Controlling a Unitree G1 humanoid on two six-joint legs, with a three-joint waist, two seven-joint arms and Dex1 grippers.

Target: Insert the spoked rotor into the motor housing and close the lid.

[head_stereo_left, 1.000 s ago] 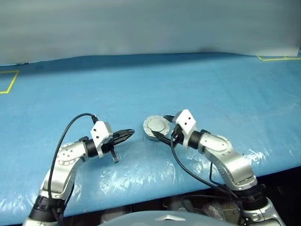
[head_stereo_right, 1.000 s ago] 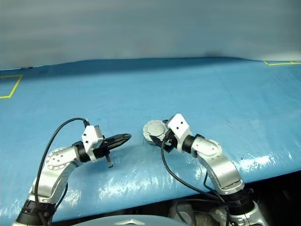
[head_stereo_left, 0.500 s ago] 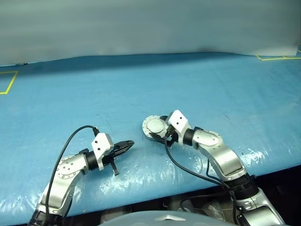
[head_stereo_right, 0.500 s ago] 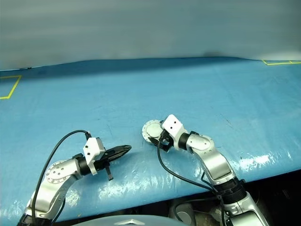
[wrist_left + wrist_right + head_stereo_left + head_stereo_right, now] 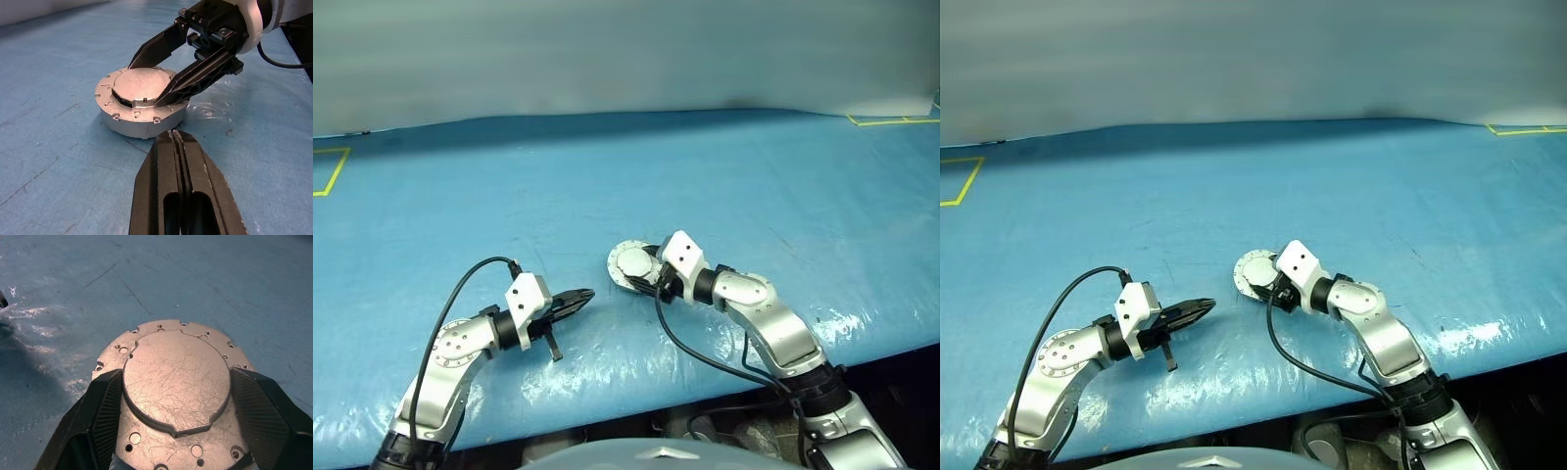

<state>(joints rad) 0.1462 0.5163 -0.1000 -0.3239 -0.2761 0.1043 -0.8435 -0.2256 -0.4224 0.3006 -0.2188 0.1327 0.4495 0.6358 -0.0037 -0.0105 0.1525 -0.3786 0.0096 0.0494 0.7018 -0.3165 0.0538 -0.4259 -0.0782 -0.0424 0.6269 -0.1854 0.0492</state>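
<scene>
Housing (image 5: 632, 267), lid (image 5: 176, 387) apparently down, on blue desk (image 5: 754, 186); right hand (image 5: 155, 81) spread astride the lid's raised centre, pads apparently touching; left hand (image 5: 576, 300) pressed together, empty, near the housing; close evenly, centred, no skewing.

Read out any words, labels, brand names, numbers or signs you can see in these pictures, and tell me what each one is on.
None: no readable text.
The round grey metal lid is bare scratched metal, no marking.
The blue table cover carries only yellow tape lines, no lettering.
The black gripper fingers bear none.
</scene>
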